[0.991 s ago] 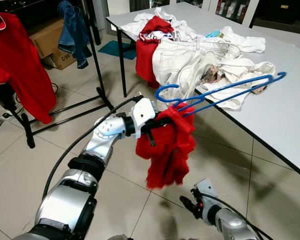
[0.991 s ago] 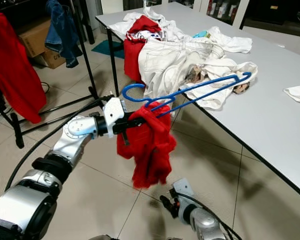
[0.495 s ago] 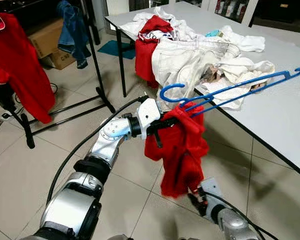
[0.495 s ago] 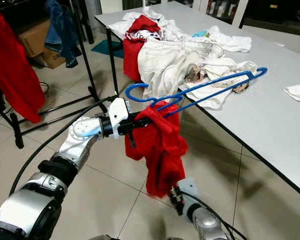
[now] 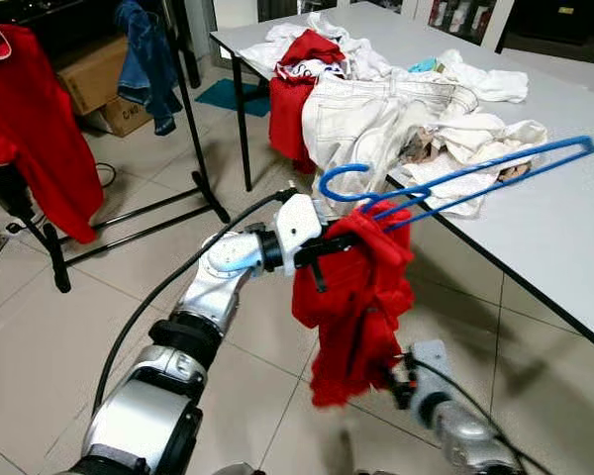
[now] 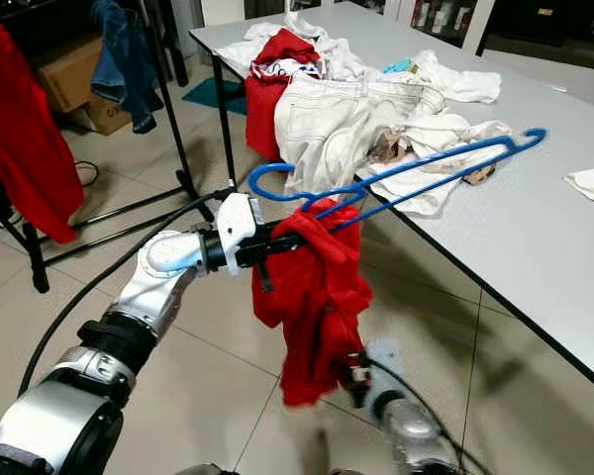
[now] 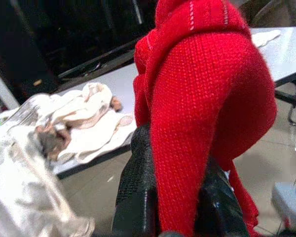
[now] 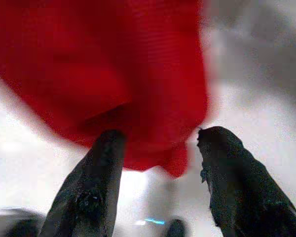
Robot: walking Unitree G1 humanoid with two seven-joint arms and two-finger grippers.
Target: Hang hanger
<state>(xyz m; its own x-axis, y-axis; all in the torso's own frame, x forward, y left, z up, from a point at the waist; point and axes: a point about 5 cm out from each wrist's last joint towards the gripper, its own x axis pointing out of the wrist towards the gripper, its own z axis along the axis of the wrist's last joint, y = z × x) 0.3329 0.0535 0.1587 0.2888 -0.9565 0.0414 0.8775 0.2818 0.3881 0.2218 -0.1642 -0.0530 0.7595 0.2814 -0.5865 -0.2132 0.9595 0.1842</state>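
The grey table [image 5: 564, 237] carries a heap of white clothes [image 5: 396, 109]. The red garment [image 5: 356, 297] hangs bunched in mid-air beside the table edge, draped on the blue hanger [image 5: 455, 178], which tilts with its far end over the tabletop. The left gripper [image 5: 329, 242] is clamped on the garment near the hanger's neck. The right gripper [image 8: 158, 148], fingers spread apart and holding nothing, has moved level since the earlier frame to the garment's lower hem.

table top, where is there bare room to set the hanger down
Bare grey table lies right of the white clothes heap, up to a small white cloth at the edge. The far left end is crowded with piled garments.
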